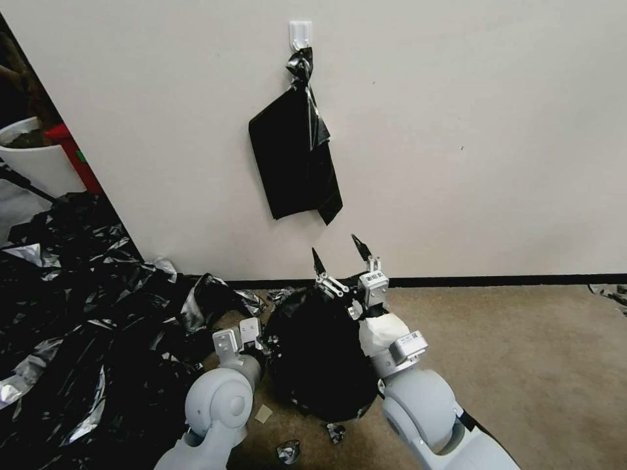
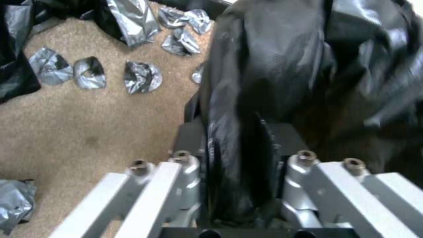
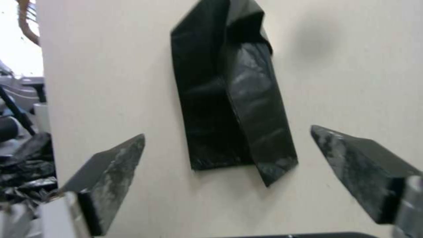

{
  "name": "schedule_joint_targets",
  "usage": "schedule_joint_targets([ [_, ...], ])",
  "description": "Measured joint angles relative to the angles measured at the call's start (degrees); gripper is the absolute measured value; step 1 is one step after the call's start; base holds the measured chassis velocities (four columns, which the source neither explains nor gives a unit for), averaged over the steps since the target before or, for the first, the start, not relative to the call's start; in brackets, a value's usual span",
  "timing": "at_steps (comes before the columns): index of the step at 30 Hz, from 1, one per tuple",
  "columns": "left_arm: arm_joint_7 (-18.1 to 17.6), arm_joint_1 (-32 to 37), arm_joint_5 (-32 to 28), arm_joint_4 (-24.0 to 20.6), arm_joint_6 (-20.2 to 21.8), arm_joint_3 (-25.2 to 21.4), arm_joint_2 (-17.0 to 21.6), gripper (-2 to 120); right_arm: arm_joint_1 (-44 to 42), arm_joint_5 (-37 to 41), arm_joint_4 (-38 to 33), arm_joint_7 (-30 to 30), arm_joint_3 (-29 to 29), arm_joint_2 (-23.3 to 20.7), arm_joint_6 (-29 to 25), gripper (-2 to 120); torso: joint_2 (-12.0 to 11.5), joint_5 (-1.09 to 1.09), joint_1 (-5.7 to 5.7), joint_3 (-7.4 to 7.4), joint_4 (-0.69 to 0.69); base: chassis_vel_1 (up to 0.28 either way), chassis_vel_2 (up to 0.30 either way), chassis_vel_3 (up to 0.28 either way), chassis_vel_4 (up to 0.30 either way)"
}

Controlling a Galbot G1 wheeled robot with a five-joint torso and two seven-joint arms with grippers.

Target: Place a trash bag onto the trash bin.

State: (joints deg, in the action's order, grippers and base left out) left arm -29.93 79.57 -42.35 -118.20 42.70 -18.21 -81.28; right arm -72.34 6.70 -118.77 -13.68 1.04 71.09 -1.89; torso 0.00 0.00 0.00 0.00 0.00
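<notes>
trash bag (image 2: 247, 138) between left jaws

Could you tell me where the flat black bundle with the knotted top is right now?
In the head view the flat black bundle hangs from a white hook on the wall, above the open right gripper.

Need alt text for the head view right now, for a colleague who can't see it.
A trash bag drapes a low bin on carpet, left gripper pinching its side, right gripper open above. A black bundle hangs on the wall.

Left end effector (image 2: 240, 185) pinches the trash bag (image 2: 286, 76) over carpet (image 2: 88, 125).
</notes>
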Motion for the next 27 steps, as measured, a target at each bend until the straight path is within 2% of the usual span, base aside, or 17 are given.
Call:
schedule_joint_targets([
  [4, 1.58, 2.40, 1.56, -2.48, -0.25, -0.98, 0.77, 50, 0.48, 0.22, 0.93, -1.04, -0.33, 0.36, 0.59, 100, 0.00, -0.01, 0.00, 0.00, 0.00, 0.000, 0.000, 0.000, 0.000],
  [5, 1.58, 2.40, 1.56, -2.48, -0.25, -0.98, 0.77, 50, 0.48, 0.22, 0.93, -1.04, -0.33, 0.36, 0.59, 100, 0.00, -0.01, 0.00, 0.00, 0.00, 0.000, 0.000, 0.000, 0.000],
  [7, 4.69, 4.91, 4.24, -5.42, -2.55, -1.80, 1.65, 58, 0.59, 0.57, 1.95, -2.43, -0.20, 0.78, -0.58, 100, 0.00, -0.01, 0.00, 0.00, 0.00, 0.000, 0.000, 0.000, 0.000],
  [8, 4.69, 4.91, 4.24, -5.42, -2.55, -1.80, 1.65, 58, 0.59, 0.57, 1.95, -2.43, -0.20, 0.78, -0.58, 100, 0.00, -0.01, 0.00, 0.00, 0.00, 0.000, 0.000, 0.000, 0.000],
  [10, 9.70, 7.63, 9.39, -7.83, -9.29, -3.06, 2.95, 68, 0.60, 0.48, 3.68, -4.31, 1.25, 1.57, -2.26, 100, 0.00, 0.00, 0.00, 0.00, 0.01, 0.000, 0.000, 0.000, 0.000],
  [12, 15.79, 9.45, 16.86, -8.15, -19.31, -4.95, 4.35, 76, 0.03, -0.71, 5.01, -4.82, 4.21, 2.47, -3.54, 100, 0.00, 0.00, 0.00, 0.00, 0.03, 0.000, 0.000, 0.000, 0.000],
  [13, 15.79, 9.45, 16.86, -8.15, -19.31, -4.95, 4.35, 76, 0.03, -0.71, 5.01, -4.82, 4.21, 2.47, -3.54, 100, 0.00, 0.00, 0.00, 0.00, 0.03, 0.000, 0.000, 0.000, 0.000],
  [14, 20.49, 9.43, 22.00, -6.44, -32.23, -7.53, 5.52, 85, -1.24, -2.06, 5.44, -4.82, 7.70, 3.75, -4.57, 100, 0.01, 0.03, 0.00, 0.00, 0.02, 0.000, 0.000, 0.000, 0.000],
  [15, 22.57, 8.96, 23.59, -5.16, -36.98, -8.82, 5.91, 88, -2.10, -2.65, 5.38, -4.80, 9.50, 4.43, -4.70, 100, 0.00, 0.01, 0.00, 0.00, 0.03, 0.000, 0.000, 0.000, 0.000],
  [16, 24.18, 8.27, 24.68, -4.07, -40.36, -10.09, 6.23, 91, -3.14, -3.06, 5.08, -4.75, 11.42, 5.17, -4.55, 100, 0.00, -0.03, 0.00, 0.00, 0.02, 0.000, 0.000, 0.000, 0.000],
  [17, 24.18, 8.27, 24.68, -4.07, -40.36, -10.09, 6.23, 91, -3.14, -3.06, 5.08, -4.75, 11.42, 5.17, -4.55, 100, 0.00, -0.03, 0.00, 0.00, 0.02, 0.000, 0.000, 0.000, 0.000],
  [18, 27.12, 6.75, 25.65, -2.54, -45.20, -12.47, 6.90, 97, -5.12, -3.22, 3.69, -4.24, 14.77, 6.68, -3.75, 100, 0.00, 0.01, 0.00, 0.00, 0.00, 0.000, 0.000, 0.000, 0.000],
  [19, 28.55, 5.61, 25.46, -1.75, -47.23, -13.80, 7.31, 99, -6.44, -3.21, 2.57, -3.89, 17.38, 7.80, -2.92, 100, 0.00, 0.01, 0.00, 0.00, -0.01, 0.000, 0.000, 0.000, 0.000],
  [21, 30.67, 3.21, 24.30, -0.46, -48.99, -15.90, 7.73, 100, -8.29, -3.20, 1.25, -3.06, 21.68, 9.58, -1.95, 100, 0.00, -0.02, 0.00, 0.00, -0.04, 0.000, 0.000, 0.000, 0.000],
  [27, 31.13, 2.56, 23.69, -0.09, -49.14, -16.37, 7.77, 100, -8.72, -3.15, 0.90, -2.65, 22.56, 10.05, -1.65, 100, 0.00, 0.00, 0.00, 0.00, 0.01, 0.000, 0.000, 0.000, 0.000],
])
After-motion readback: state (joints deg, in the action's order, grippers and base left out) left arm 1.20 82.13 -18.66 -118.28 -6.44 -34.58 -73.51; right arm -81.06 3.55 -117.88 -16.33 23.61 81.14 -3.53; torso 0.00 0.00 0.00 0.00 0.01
